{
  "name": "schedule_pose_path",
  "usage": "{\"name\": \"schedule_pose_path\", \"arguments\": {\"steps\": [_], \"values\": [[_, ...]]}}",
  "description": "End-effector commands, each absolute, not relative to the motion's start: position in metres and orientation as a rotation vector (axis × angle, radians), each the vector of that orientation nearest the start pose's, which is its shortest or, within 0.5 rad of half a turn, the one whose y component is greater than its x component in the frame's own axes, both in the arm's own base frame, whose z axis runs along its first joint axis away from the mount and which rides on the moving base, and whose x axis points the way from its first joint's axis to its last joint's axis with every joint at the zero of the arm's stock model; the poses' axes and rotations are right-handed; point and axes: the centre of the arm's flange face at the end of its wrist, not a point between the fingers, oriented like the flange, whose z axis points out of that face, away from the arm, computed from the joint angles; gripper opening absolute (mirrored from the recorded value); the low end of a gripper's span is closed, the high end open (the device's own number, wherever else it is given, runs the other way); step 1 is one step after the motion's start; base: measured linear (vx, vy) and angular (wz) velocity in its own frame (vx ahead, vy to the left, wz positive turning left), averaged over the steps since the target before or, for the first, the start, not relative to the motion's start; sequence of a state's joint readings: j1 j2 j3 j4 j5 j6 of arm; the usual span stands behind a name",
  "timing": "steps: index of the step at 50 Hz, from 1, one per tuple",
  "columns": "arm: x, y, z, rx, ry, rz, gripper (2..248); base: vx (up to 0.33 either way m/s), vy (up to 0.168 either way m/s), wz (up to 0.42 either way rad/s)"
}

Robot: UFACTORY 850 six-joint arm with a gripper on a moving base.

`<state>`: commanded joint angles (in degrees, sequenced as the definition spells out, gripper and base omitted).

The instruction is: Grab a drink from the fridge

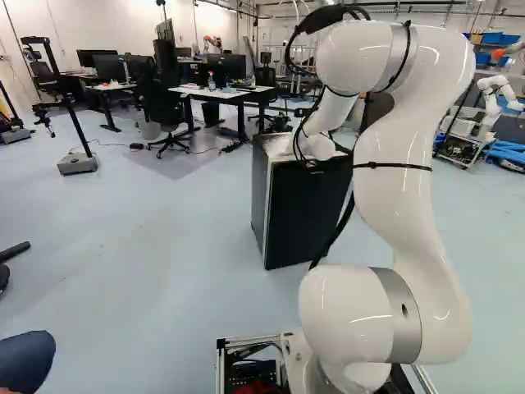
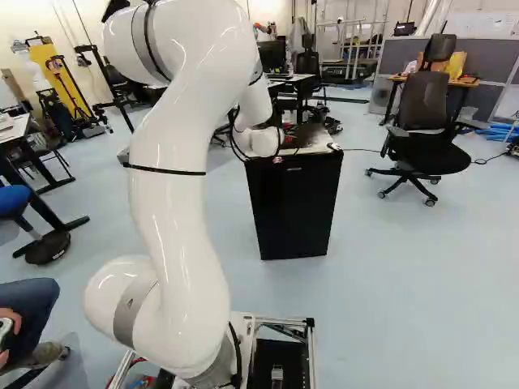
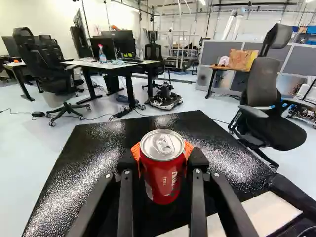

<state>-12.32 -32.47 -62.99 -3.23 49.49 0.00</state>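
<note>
Over the fridge top (image 3: 98, 158), holds the red can (image 3: 163, 180) upright in the tool (image 3: 163, 162), gripped from both sides

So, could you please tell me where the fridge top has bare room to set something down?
The fridge top is bare on both sides of the red can and beyond it, towards the desk and chair. It's crowded at the can, which the jaws grip, and nearer, where the arm reaches in.
</note>
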Motion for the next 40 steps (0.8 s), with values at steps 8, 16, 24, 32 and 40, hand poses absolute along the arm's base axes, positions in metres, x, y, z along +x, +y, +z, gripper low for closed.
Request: {"name": "schedule_pose_path", "arguments": {"steps": [8, 16, 24, 32, 40], "values": [[0.629, -0.133, 0.396, -2.491, 0.177, -2.114, 100, 0.0, 0.0, 0.0], [0.629, -0.133, 0.396, -2.491, 0.177, -2.114, 100, 0.0, 0.0, 0.0], [0.628, -0.133, 0.396, -2.491, 0.177, -2.114, 100, 0.0, 0.0, 0.0], [0.626, -0.131, 0.397, -2.492, 0.175, -2.111, 100, 0.0, 0.0, 0.0], [0.621, -0.128, 0.398, -2.493, 0.172, -2.106, 100, 0.0, 0.0, 0.0]]}}
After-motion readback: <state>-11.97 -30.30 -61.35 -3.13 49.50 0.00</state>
